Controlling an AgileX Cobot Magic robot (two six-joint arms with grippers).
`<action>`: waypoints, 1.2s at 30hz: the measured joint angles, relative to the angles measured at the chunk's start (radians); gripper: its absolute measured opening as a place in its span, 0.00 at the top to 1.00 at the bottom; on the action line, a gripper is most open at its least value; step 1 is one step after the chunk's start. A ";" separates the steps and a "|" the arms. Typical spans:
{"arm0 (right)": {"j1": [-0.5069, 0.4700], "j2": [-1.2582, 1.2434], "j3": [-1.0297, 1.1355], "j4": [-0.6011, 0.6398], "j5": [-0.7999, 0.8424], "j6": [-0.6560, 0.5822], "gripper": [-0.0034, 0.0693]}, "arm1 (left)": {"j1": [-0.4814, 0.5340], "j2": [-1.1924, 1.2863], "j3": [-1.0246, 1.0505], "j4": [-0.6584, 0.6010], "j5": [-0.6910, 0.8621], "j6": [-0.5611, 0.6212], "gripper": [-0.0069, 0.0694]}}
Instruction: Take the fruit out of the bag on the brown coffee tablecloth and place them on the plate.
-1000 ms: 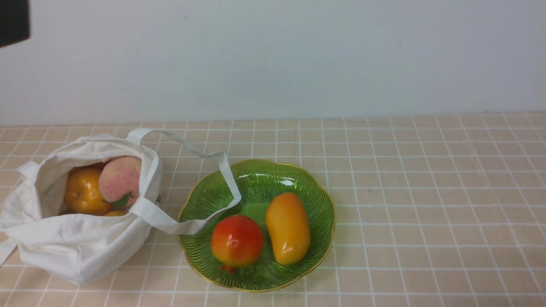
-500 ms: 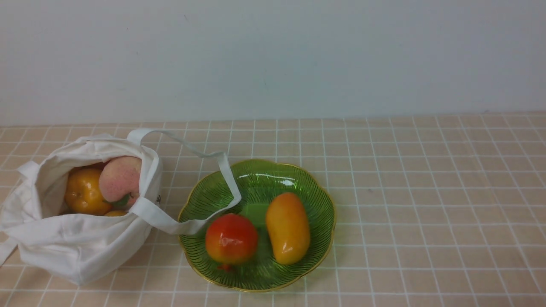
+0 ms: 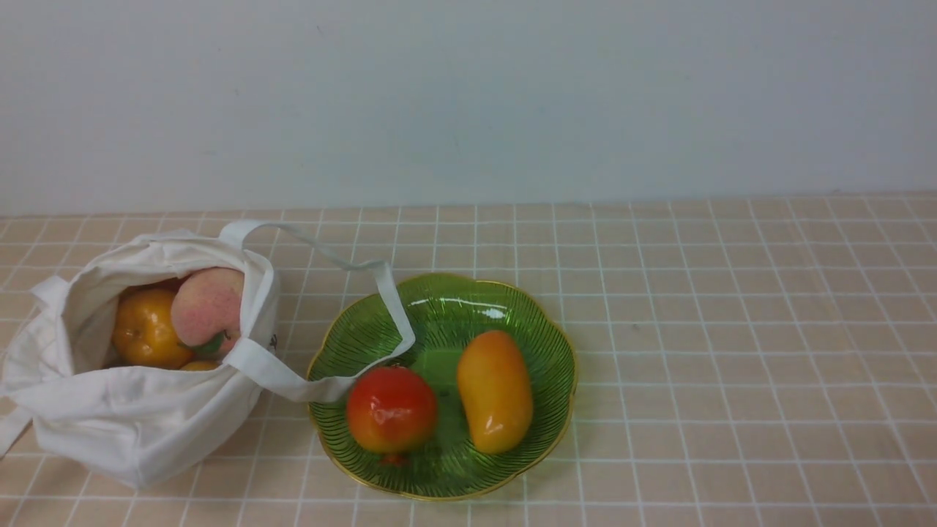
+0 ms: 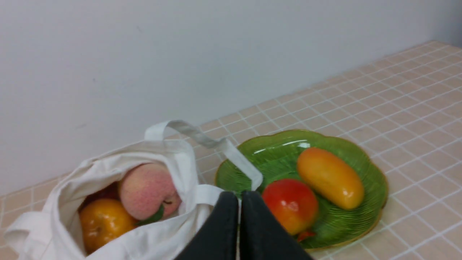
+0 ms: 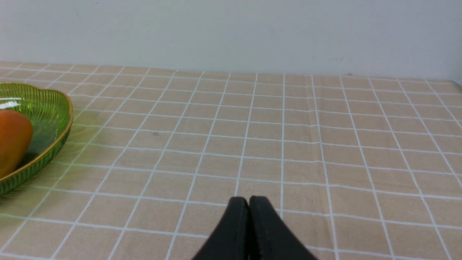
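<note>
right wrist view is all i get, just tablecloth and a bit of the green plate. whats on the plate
Observer: A pomegranate and a mango lie side by side on the plate.
Operator: any fruit left in the bag
Observer: Yes, a peach and a tangerine show in the open mouth of the bag, with a sliver of another orange fruit below them.
Operator: anything else lying on the plate
Observer: The bag's strap drapes over the plate's rim beside the pomegranate.
Operator: is the left gripper holding something
Observer: No, the left gripper is shut and empty.
</note>
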State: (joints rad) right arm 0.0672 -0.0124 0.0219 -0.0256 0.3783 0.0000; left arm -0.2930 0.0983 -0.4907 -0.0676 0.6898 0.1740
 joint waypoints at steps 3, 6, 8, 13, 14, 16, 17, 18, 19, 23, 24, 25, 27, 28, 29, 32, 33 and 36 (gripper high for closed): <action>0.000 0.000 0.000 0.000 0.000 0.000 0.97 | 0.060 -0.024 0.084 0.015 -0.039 -0.041 0.92; 0.000 0.000 0.000 0.000 0.000 0.000 0.97 | 0.130 -0.067 0.206 0.017 -0.124 -0.057 0.92; 0.000 0.000 0.000 0.000 0.000 0.000 0.97 | 0.165 -0.097 0.297 0.018 -0.188 -0.059 0.92; 0.000 0.000 0.000 0.000 0.000 0.000 0.97 | 0.188 -0.109 0.458 0.032 -0.257 -0.055 0.92; 0.000 0.000 0.000 0.000 0.000 0.000 0.97 | 0.188 -0.109 0.485 0.036 -0.257 -0.052 0.92; 0.000 0.000 0.000 0.000 0.000 0.000 0.97 | 0.189 -0.109 0.509 0.043 -0.268 -0.049 0.92; 0.000 0.000 0.000 0.000 0.000 0.000 0.97 | 0.189 -0.109 0.511 0.045 -0.277 -0.050 0.92; 0.000 0.000 0.000 0.000 0.000 0.000 0.97 | 0.189 -0.109 0.511 0.047 -0.282 -0.050 0.92; 0.000 0.000 0.000 0.000 0.000 0.000 0.97 | 0.189 -0.109 0.513 0.047 -0.288 -0.050 0.92; 0.000 0.000 0.000 0.000 0.000 0.000 0.97 | 0.189 -0.109 0.516 0.050 -0.302 -0.050 0.92; 0.000 0.000 0.000 0.000 0.000 0.000 0.97 | 0.189 -0.109 0.516 0.050 -0.302 -0.050 0.92; 0.000 0.000 0.000 0.000 0.000 0.000 0.97 | 0.189 -0.109 0.516 0.050 -0.302 -0.050 0.92; 0.000 0.000 0.000 0.000 0.000 0.000 0.97 | 0.189 -0.109 0.516 0.050 -0.302 -0.050 0.92; 0.000 0.000 0.000 0.000 0.000 0.000 0.97 | 0.189 -0.109 0.516 0.050 -0.302 -0.050 0.92; 0.000 0.000 0.000 0.000 0.000 0.000 0.97 | 0.189 -0.109 0.516 0.050 -0.302 -0.050 0.92; 0.000 0.000 0.000 0.000 0.000 0.000 0.97 | 0.189 -0.109 0.516 0.049 -0.302 -0.050 0.92; 0.000 0.000 0.000 0.000 0.000 0.000 0.97 | 0.189 -0.109 0.516 0.049 -0.302 -0.050 0.92; 0.000 0.000 0.000 0.000 0.000 0.000 0.97 | 0.189 -0.109 0.516 0.049 -0.302 -0.050 0.92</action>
State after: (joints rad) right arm 0.0672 -0.0124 0.0219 -0.0256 0.3783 0.0000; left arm -0.1037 -0.0108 0.0249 -0.0190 0.3876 0.1240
